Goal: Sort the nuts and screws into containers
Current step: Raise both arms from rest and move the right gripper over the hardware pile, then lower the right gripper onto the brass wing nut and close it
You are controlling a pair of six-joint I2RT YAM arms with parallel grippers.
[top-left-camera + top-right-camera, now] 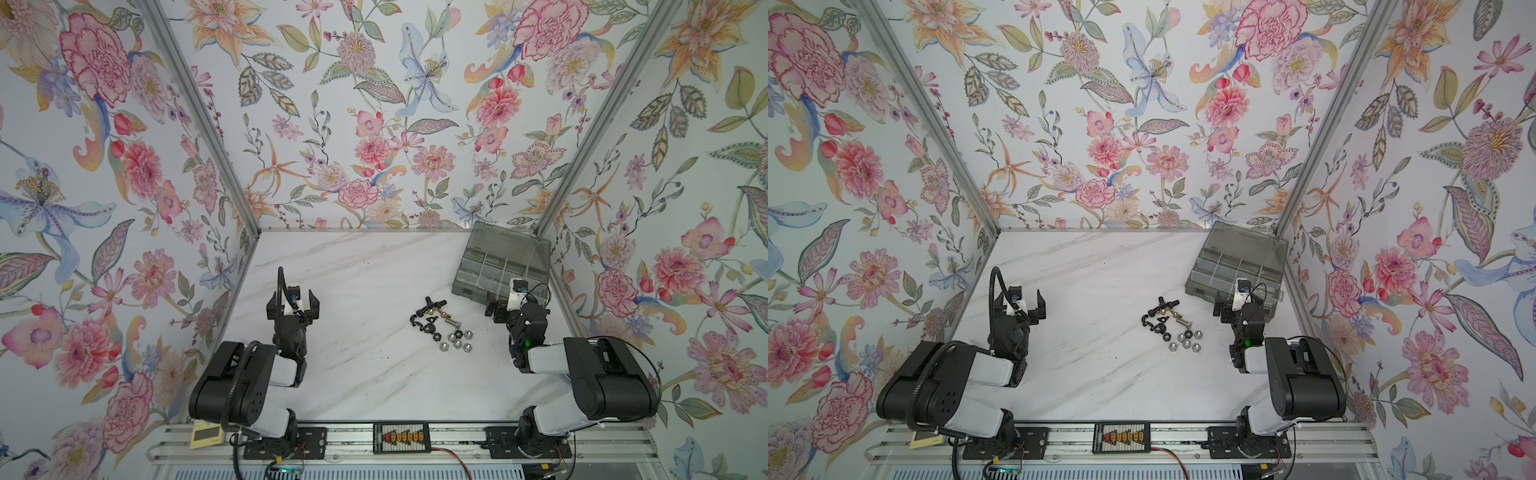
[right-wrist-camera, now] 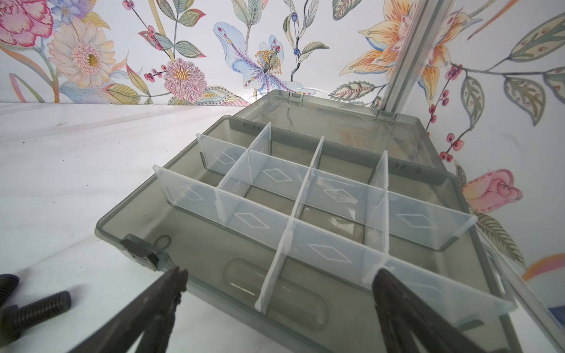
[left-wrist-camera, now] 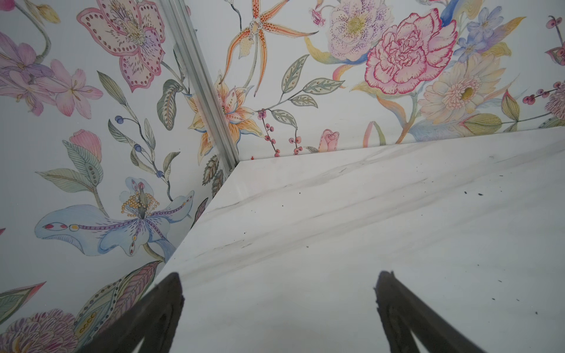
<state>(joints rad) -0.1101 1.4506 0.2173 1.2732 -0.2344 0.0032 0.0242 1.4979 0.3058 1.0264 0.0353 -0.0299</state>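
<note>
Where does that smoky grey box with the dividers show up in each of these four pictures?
Top views: organiser box sits at the table's far right corner, lid open, behind the right arm.
Left wrist view: not in it; only bare table and wallpaper.
Right wrist view: organiser box fills the middle, just past the open jaws.
Shared landmark: the metal corner post behind the box.

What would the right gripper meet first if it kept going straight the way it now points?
Most likely the near wall of the organiser box. The right gripper is open and aimed at it, fingertips close to the rim, nothing between. Depth is hard to judge; it might clear the rim and meet a clear divider.
</note>
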